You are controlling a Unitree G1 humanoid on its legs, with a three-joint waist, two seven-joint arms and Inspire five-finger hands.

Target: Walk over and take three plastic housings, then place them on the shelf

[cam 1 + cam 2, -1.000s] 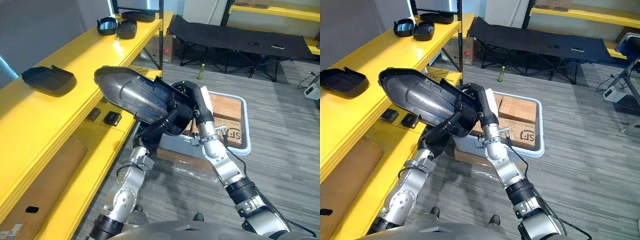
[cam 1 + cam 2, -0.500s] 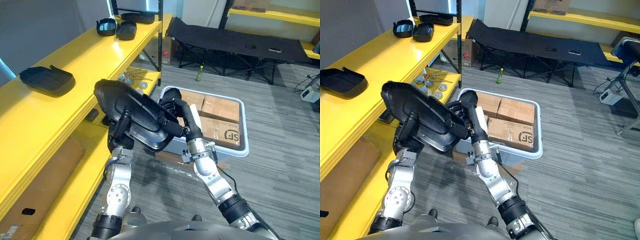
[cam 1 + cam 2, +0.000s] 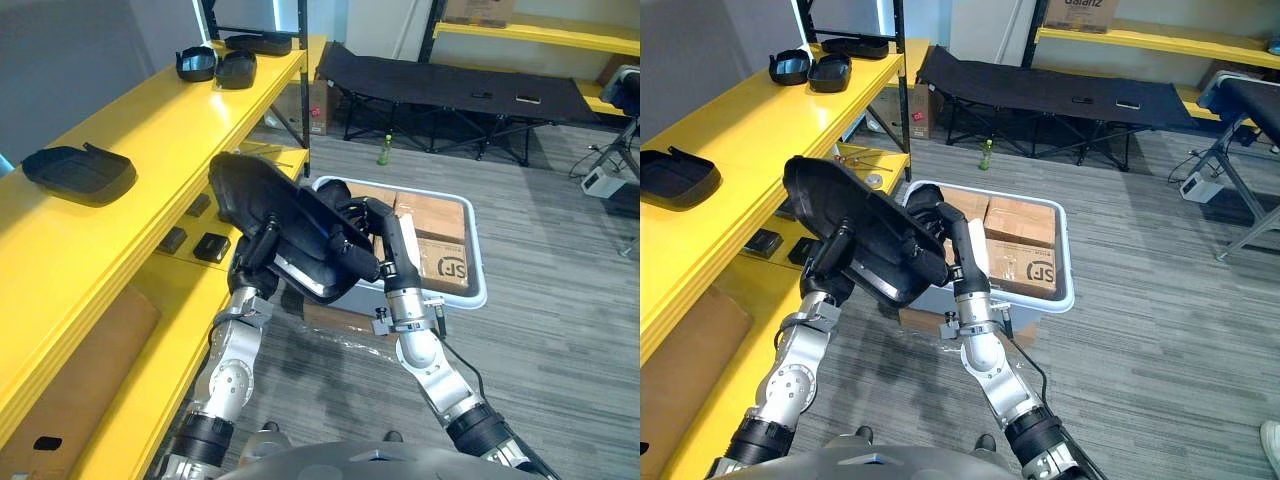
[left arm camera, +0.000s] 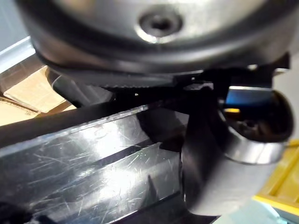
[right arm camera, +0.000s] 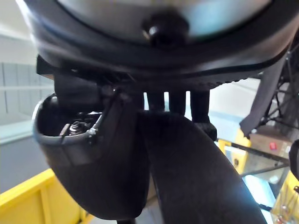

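Two hands, one black housing, held just off the yellow shelf

One large plastic housing [image 3: 285, 225] hangs tilted in the air just beside the front edge of the shelf [image 3: 130, 120], not yet on its top board. The left hand [image 3: 258, 250] is clenched on the part nearer the shelf. The right hand [image 3: 365, 228] is curled round the end away from the shelf, and both forearms rise steeply. To place it well, the right hand should probably let go and the left hand alone lift and keep the shell level so it does not slip. It could go on the bare stretch of the shelf's top board between the lone housing [image 3: 78, 172] and the three housings [image 3: 215, 65] at the shelf's far end, released only once it rests flat.
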